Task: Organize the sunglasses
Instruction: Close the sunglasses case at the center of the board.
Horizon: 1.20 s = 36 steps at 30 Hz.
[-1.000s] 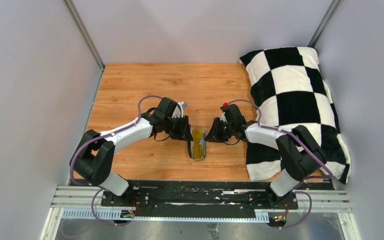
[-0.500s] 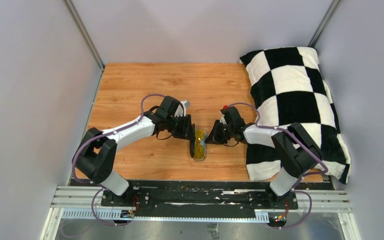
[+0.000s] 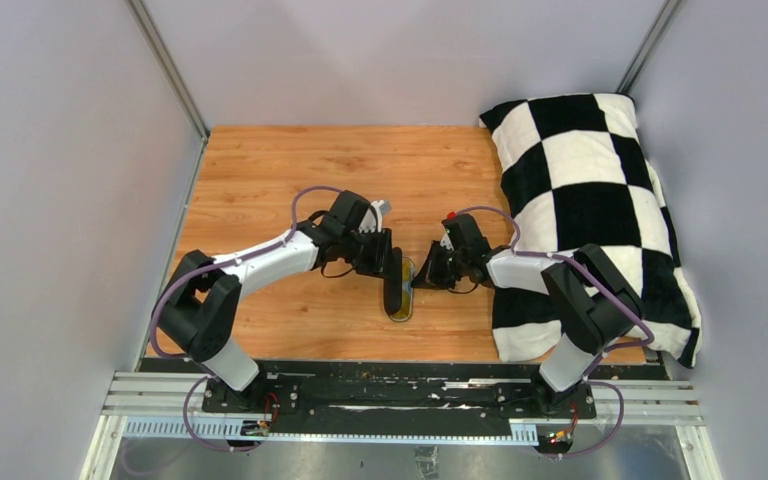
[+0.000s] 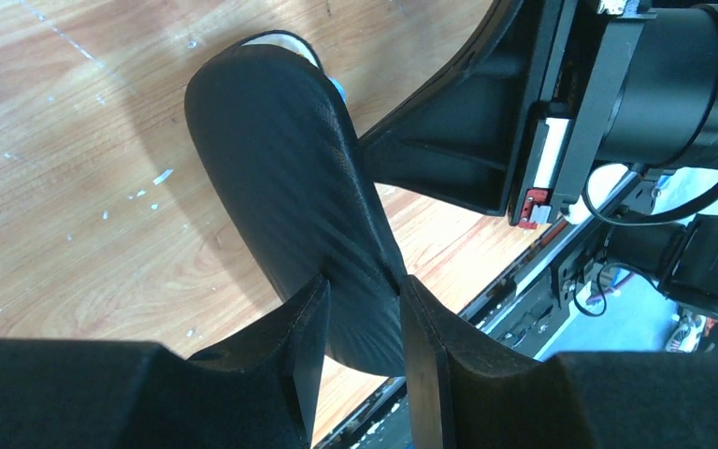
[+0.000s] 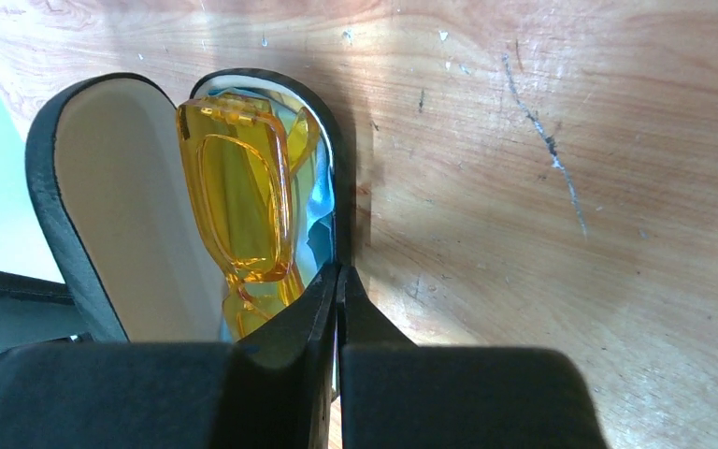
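The closing of the case looks to be the step in hand. On the wooden desk, at about 6 o'clock from its middle, sits the black case, an oval clamshell. The sunglasses lie inside its lower shell, on a crumpled light-blue cloth. They are amber-orange, glossy and see-through, with slim rounded lenses and the temples apparently folded in.

The left arm comes in from 9 o'clock. The left jaws are partly open, both fingertips against the lid's outer face, pushing it partway over the shell. The outside of the lid is matt black with a fine ribbed grain, and its inside is a smooth cream lining.

The right arm reaches in from 3 o'clock. The right jaws are pressed together on the thin rim of the lower shell, seemingly pinning it to the desk.

As I judge it, the next move asks the left arm to swing the lid down about its hinge while the right steadies the base. The right jaws would have to let go of the rim before the lid meets them. The cloth bunches up along that edge and might snag.

A soft black-and-white chequered pillow lies at 3 o'clock, apart from all this
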Each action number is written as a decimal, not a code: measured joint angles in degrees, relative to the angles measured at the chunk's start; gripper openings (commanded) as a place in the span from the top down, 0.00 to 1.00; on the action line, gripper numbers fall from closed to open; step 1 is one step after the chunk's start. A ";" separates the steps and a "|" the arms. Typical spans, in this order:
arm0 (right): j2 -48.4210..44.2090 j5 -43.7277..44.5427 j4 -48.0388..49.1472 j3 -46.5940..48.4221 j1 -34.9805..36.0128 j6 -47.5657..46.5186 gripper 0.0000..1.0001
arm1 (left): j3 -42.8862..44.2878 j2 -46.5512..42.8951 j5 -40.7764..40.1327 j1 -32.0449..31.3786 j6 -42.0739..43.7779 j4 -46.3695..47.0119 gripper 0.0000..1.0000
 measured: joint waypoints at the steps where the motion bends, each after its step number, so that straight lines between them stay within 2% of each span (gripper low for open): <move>1: 0.00 0.00 0.00 0.00 0.00 0.02 0.98 | 0.13 0.22 0.07 -0.20 -0.07 0.24 0.62; 16: 0.07 -0.13 0.48 -0.11 0.13 0.76 0.99 | 1.07 6.64 2.56 -1.86 -1.60 4.74 0.62; 23: -0.07 -0.20 0.76 -0.31 0.13 1.11 0.97 | 1.07 6.75 2.93 -1.95 -1.68 5.09 0.62; 25: -0.48 -0.11 0.63 -0.37 0.13 1.11 0.94 | 1.07 6.38 2.58 -1.95 -1.53 4.55 0.62; 36: -9.49 2.03 -5.01 -0.63 0.15 -0.68 0.66 | 1.60 1.29 -1.88 -2.05 0.31 -1.44 0.60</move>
